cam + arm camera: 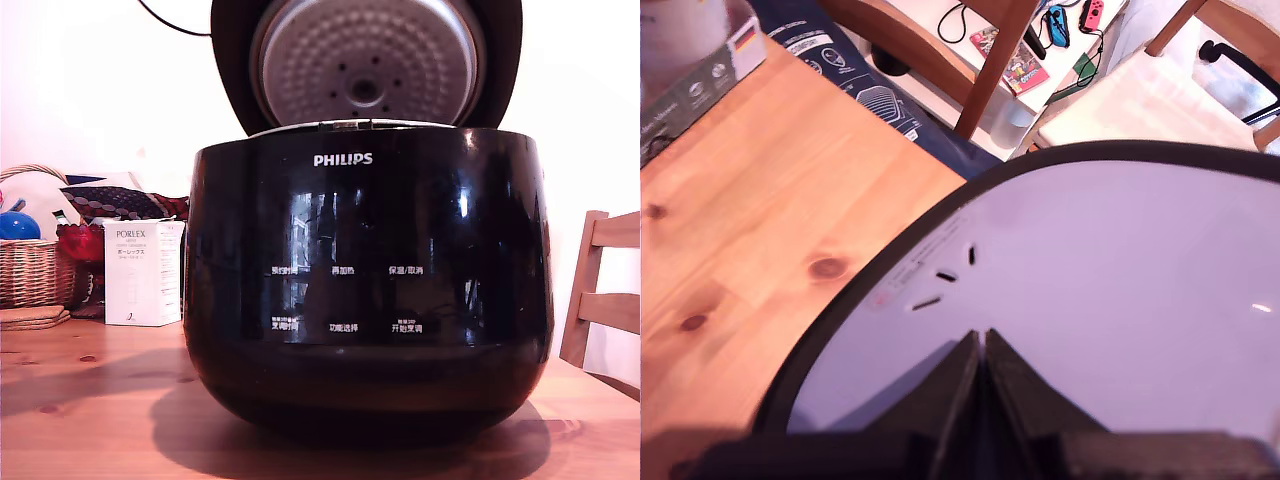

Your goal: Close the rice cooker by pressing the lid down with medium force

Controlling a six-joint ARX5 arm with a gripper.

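The gripper (983, 345) is out of the exterior view; in the wrist view its jaws are pressed together, empty, tips at the pale glossy outer face of the lid (1110, 290). The rice cooker (368, 275) stands on a knotty wooden table (90, 400), lid upright, top edge cropped. Behind the cooker: white box (143, 272), wicker basket (32, 268), wooden chair (605, 295).
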